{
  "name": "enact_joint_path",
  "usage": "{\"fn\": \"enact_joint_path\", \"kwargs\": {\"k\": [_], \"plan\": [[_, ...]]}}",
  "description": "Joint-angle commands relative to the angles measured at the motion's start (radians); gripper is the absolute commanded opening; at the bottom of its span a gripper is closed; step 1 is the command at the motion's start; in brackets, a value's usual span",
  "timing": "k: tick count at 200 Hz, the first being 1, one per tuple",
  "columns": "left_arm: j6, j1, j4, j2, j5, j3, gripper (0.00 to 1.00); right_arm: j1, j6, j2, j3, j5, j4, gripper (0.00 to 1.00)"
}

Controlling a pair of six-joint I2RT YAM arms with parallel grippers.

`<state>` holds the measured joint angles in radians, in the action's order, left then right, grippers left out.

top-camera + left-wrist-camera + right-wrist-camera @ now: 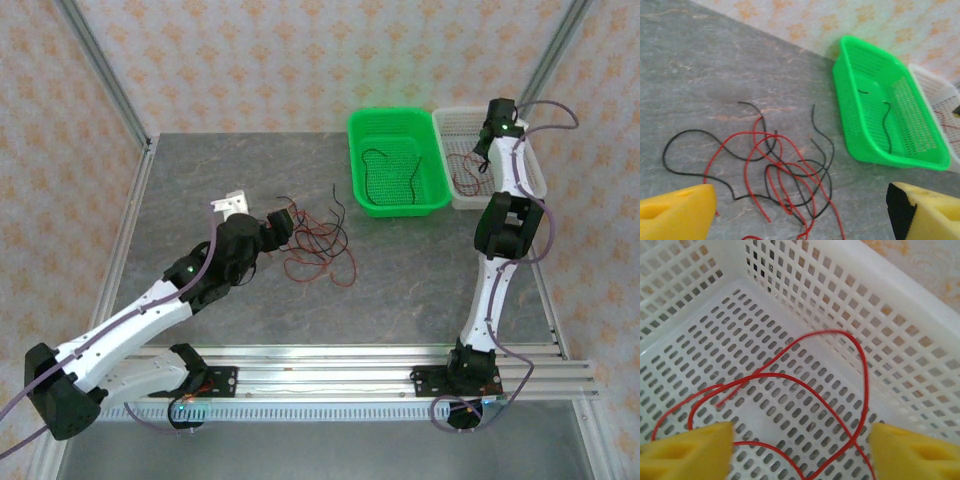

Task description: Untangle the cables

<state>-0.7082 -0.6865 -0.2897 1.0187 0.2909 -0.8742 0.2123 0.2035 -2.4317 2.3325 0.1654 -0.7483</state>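
A tangle of thin red and black cables [318,245] lies on the grey table, left of centre. My left gripper [281,222] hovers at its left edge. In the left wrist view the tangle [782,167] spreads between and beyond my open left gripper [800,220], whose yellow fingers [675,212] touch no strand. Two black cables lie in the green basket [357,130]. My right gripper [490,140] is over the white basket [535,165]. In the right wrist view it [800,455] stands open above a loose red cable [865,380] on the basket floor.
The green basket [860,150] and the white basket [940,90] stand side by side at the back right of the table. A small white mount [232,203] sits on the left arm's wrist. Metal frame posts and patterned walls enclose the table.
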Motion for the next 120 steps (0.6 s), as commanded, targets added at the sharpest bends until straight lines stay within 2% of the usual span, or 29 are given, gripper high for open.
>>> {"fn": "enact_joint_path", "kwargs": {"k": [1,22,60,83,120], "plan": [[-0.063,0.005,-0.142,0.021,0.075,-0.048,0.89,0.003,-0.015,0.054,0.022,0.043,-0.068,0.87],[-0.09,0.015,-0.183,0.06,0.063,-0.06,0.89,0.002,-0.023,0.111,0.022,0.031,-0.086,0.92],[-0.125,0.04,-0.206,0.141,0.014,-0.056,0.88,-0.038,-0.046,0.269,-0.048,0.017,-0.129,0.94],[-0.142,0.067,-0.175,0.179,-0.023,-0.029,0.86,-0.102,-0.069,0.429,-0.214,0.005,-0.099,0.93],[-0.179,0.135,-0.089,0.231,-0.101,0.023,0.81,-0.227,-0.071,0.746,-0.605,-0.074,0.036,0.89]]}}
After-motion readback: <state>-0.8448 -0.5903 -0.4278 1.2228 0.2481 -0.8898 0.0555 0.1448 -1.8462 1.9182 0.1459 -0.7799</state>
